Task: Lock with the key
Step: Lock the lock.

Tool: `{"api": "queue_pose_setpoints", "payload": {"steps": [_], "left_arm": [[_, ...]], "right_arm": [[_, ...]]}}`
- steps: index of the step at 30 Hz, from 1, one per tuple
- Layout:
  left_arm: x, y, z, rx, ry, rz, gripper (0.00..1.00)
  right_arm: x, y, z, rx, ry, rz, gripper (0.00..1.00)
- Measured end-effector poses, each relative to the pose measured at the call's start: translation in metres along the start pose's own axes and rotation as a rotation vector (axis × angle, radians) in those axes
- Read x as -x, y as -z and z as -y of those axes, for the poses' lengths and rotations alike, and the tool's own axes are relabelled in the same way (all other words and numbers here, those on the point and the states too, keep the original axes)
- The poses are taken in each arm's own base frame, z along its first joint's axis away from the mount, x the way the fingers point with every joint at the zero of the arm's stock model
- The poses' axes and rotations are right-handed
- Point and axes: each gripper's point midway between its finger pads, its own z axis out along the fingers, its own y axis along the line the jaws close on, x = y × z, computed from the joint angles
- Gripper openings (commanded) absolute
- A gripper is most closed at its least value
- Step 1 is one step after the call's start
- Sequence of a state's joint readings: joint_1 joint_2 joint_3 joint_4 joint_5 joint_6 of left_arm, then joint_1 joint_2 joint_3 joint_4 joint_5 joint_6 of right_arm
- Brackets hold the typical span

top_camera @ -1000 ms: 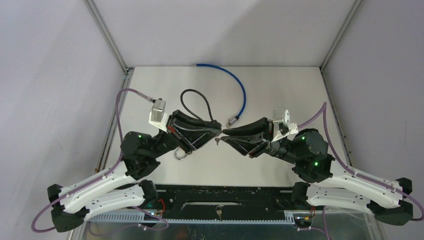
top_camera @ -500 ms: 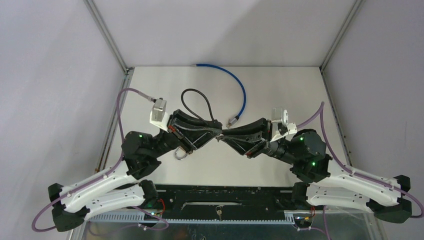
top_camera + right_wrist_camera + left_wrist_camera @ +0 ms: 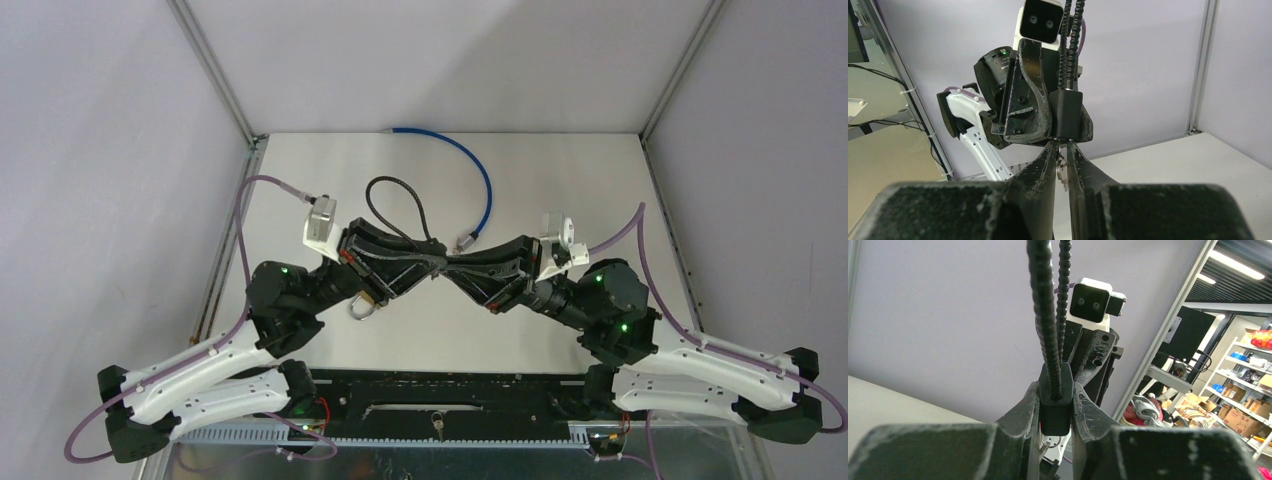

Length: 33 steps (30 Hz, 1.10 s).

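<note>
The lock is a black block with a ribbed black cable loop rising from it. My left gripper is shut on the block and holds it up above the table. In the right wrist view the lock body sits just beyond my right gripper. The small silver key with its ring hangs from the lock's underside, and the right fingers are pinched around it. In the top view the two grippers meet tip to tip, left gripper against right gripper, and the key is hidden there.
A blue cable curves across the back of the table, its metal end just behind the grippers. A silver shackle lies under the left arm. Another key hangs at the front rail. Metal frame posts flank the table.
The right gripper has stayed at the lock and its fingers have narrowed around the key. The left arm has held its grip and shifted only slightly.
</note>
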<state>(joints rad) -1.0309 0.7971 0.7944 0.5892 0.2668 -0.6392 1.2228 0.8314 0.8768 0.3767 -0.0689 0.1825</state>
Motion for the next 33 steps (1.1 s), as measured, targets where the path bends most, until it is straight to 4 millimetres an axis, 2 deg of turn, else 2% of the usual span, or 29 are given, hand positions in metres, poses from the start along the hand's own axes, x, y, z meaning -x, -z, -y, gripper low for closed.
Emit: {"api": "queue_pose_setpoints", "payload": {"steps": [2, 11, 18, 33], "left_arm": [[0.0, 0.0, 0.0, 0.001, 0.0, 0.0, 0.0], [-0.001, 0.0, -0.001, 0.002, 0.0, -0.002, 0.0], [-0.001, 0.0, -0.002, 0.008, -0.004, -0.001, 0.0], [0.003, 0.001, -0.015, 0.07, -0.019, 0.017, 0.0]], "right_arm": [[0.0, 0.0, 0.0, -0.002, 0.002, 0.0, 0.15], [-0.001, 0.0, -0.002, 0.003, 0.014, -0.003, 0.0], [-0.004, -0.002, -0.001, -0.036, 0.069, -0.002, 0.0], [-0.008, -0.008, 0.014, -0.272, 0.378, -0.001, 0.0]]}}
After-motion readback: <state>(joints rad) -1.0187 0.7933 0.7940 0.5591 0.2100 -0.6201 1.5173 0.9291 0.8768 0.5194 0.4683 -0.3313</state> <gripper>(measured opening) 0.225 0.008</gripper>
